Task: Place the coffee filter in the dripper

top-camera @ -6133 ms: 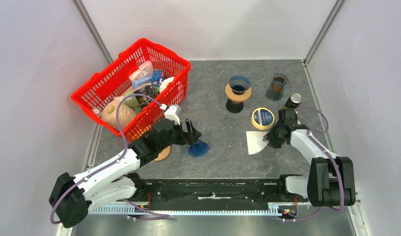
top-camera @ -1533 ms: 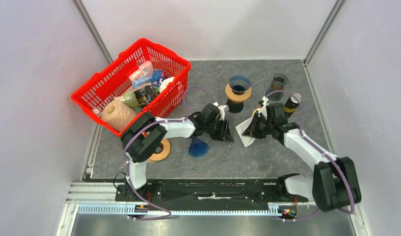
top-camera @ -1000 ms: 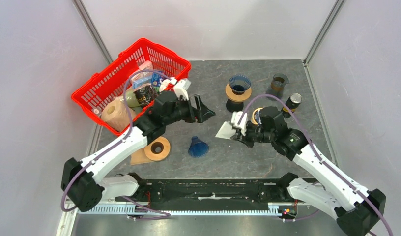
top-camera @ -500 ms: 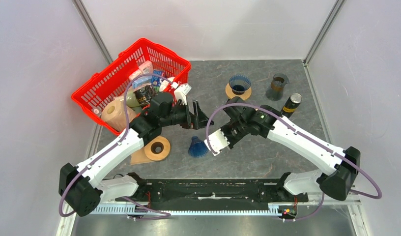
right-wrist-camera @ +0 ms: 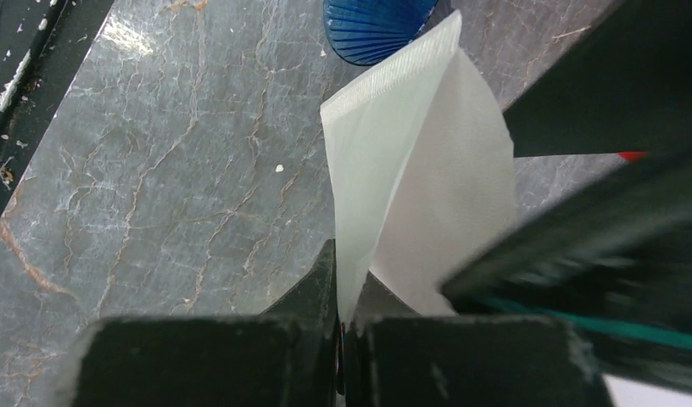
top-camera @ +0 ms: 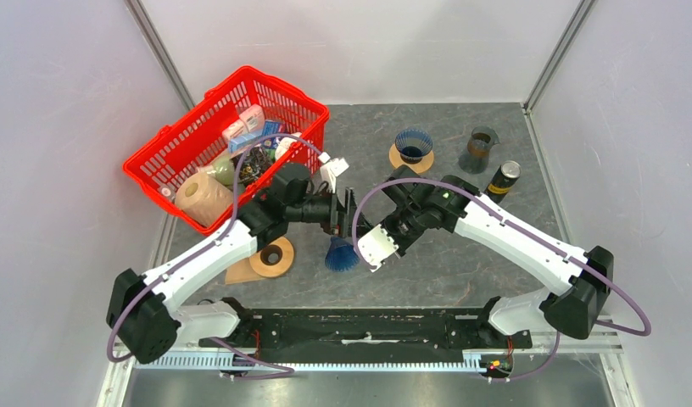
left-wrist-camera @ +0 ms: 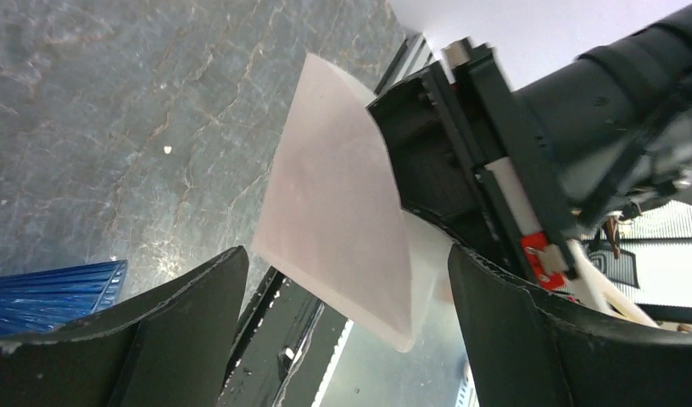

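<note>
My right gripper (top-camera: pixel 395 235) is shut on a white paper coffee filter (top-camera: pixel 378 248) and holds it above the table, just right of a blue ribbed dripper cone (top-camera: pixel 342 255) lying on the table. In the right wrist view the filter (right-wrist-camera: pixel 415 186) is pinched at its lower edge in my gripper (right-wrist-camera: pixel 341 297), with the blue cone (right-wrist-camera: pixel 376 30) beyond. My left gripper (top-camera: pixel 346 217) is open beside the filter. In the left wrist view the filter (left-wrist-camera: pixel 343 203) hangs between its spread fingers (left-wrist-camera: pixel 181 331); I cannot tell if they touch. A second blue dripper (top-camera: pixel 413 144) sits on a wooden ring at the back.
A red basket (top-camera: pixel 169 148) full of goods stands at the back left. A wooden tape roll (top-camera: pixel 270 254) lies under the left arm. A brown glass cup (top-camera: pixel 480 146) and a dark can (top-camera: pixel 504 176) stand at the back right.
My right arm lifted the filter off the table on the right and carried it left to the blue cone. My left gripper swung in and now faces the filter, open.
</note>
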Motion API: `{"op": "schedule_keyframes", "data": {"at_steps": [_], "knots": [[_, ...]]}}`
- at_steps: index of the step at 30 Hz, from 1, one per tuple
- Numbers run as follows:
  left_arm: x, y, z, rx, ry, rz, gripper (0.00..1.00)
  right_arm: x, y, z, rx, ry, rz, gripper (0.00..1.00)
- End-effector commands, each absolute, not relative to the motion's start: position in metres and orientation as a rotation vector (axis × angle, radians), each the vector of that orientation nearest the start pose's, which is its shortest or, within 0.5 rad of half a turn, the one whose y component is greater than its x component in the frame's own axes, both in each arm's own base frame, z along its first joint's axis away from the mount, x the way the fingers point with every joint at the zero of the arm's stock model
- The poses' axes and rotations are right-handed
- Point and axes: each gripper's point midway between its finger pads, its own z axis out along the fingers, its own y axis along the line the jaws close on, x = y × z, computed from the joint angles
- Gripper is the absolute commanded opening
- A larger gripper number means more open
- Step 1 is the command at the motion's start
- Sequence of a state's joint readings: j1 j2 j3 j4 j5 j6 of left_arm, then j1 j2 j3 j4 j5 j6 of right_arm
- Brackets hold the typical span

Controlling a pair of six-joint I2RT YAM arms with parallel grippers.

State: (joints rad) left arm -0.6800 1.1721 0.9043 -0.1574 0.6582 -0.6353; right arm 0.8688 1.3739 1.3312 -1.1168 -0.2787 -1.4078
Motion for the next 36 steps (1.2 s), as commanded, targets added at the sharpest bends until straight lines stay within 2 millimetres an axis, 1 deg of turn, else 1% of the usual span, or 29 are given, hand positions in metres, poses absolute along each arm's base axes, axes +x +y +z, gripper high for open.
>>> {"op": "schedule_keyframes", "data": {"at_steps": [1,5,7,12,15,17,19,21,23,25,30,32,33,36], "knots": [[0.178,-0.323,0.239,0.621,2.136,-1.463,0.94,0.198,0.246,0.2,-2.441,1.029,0.177,0.0],[0.195,-0.316,0.22,0.544,2.221,-1.304,0.94,0.197,0.246,0.202,-2.435,1.022,0.18,0.0],[0.199,-0.315,0.216,0.524,2.235,-1.277,0.93,0.197,0.245,0.202,-2.437,1.019,0.181,0.0],[0.203,-0.32,0.225,0.489,2.203,-1.309,0.89,0.196,0.243,0.198,-2.452,1.02,0.179,0.0],[0.204,-0.325,0.223,0.497,2.213,-1.327,0.85,0.197,0.246,0.2,-2.452,0.997,0.179,0.0],[0.2,-0.334,0.224,0.549,2.221,-1.369,0.82,0.199,0.247,0.201,-2.454,0.982,0.174,0.0],[0.195,-0.347,0.225,0.63,2.216,-1.411,0.78,0.201,0.249,0.202,-2.461,0.979,0.162,0.0],[0.19,-0.356,0.222,0.684,2.233,-1.429,0.72,0.203,0.249,0.203,-2.467,0.982,0.149,0.0],[0.187,-0.359,0.218,0.712,2.253,-1.431,0.65,0.204,0.248,0.203,-2.474,0.991,0.139,0.0],[0.188,-0.359,0.215,0.718,2.257,-1.42,0.55,0.204,0.246,0.203,-2.475,0.994,0.125,0.0],[0.186,-0.356,0.216,0.739,2.251,-1.408,0.39,0.204,0.241,0.206,-2.47,1.008,0.101,0.0],[0.186,-0.354,0.215,0.744,2.252,-1.391,0.31,0.205,0.239,0.207,-2.465,1.017,0.086,0.0],[0.188,-0.352,0.214,0.743,2.257,-1.369,0.24,0.205,0.238,0.207,-2.467,1.021,0.081,0.0],[0.197,-0.346,0.21,0.715,2.275,-1.266,0.08,0.205,0.232,0.206,-2.502,1.009,0.065,0.0]]}}
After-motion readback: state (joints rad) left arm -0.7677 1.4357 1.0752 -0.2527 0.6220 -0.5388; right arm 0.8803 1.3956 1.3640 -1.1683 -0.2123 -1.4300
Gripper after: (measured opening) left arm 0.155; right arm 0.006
